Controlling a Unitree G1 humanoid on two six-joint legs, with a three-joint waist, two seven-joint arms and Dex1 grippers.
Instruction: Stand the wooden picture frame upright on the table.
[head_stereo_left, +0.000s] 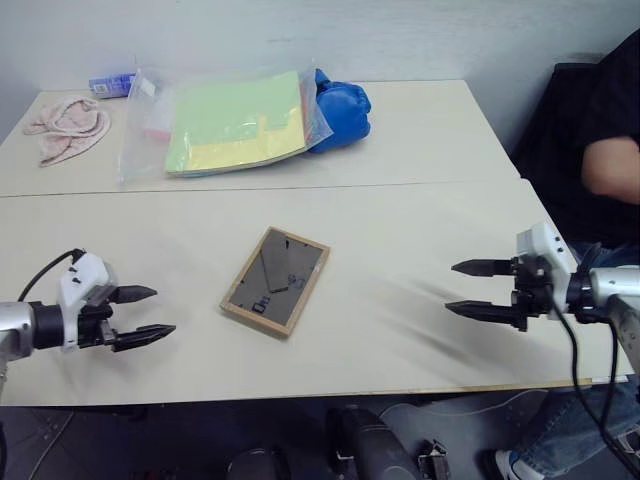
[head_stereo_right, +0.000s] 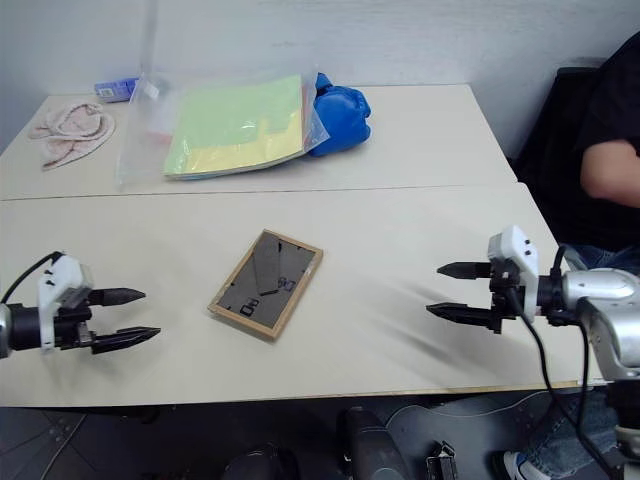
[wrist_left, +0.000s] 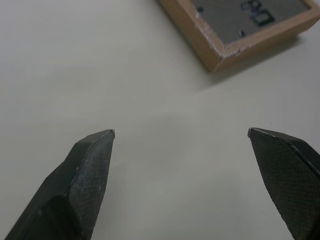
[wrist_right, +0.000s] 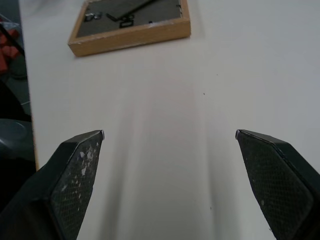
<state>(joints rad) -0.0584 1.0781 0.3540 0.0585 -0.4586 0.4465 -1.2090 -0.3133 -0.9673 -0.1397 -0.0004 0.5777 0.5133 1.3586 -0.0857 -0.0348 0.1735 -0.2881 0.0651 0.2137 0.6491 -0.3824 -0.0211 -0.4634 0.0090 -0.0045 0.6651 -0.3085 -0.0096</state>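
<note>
Left eye view first: the wooden picture frame (head_stereo_left: 275, 281) lies flat on the table (head_stereo_left: 400, 340), dark back up, near the middle of the near half, turned a little so its corners point diagonally. Nothing is touching it.

Off to the robot's left, the left gripper (head_stereo_left: 147, 313) hangs low over the tabletop, both black fingers spread wide with nothing between them, tips aimed toward the frame. It sits well apart from the frame's near left corner. From the left wrist view, one corner of the frame shows ahead of the spread fingers (wrist_left: 85, 175), with bare table in between.

Over on the other side, the right gripper (head_stereo_left: 464, 289) also stands wide and empty, fingers pointing inward across the table at the frame. The gap here is bigger than on the left. From the right wrist view, the frame's wooden edge lies far ahead of the parted tips.

So the frame rests between the two grippers, closer to the left one.

On the table behind it: a plastic bag of green-yellow papers (head_stereo_left: 235, 125), a blue thing (head_stereo_left: 342, 112), a pink cloth (head_stereo_left: 68, 125). A person's arm (head_stereo_left: 610, 165) shows at the right edge.
</note>
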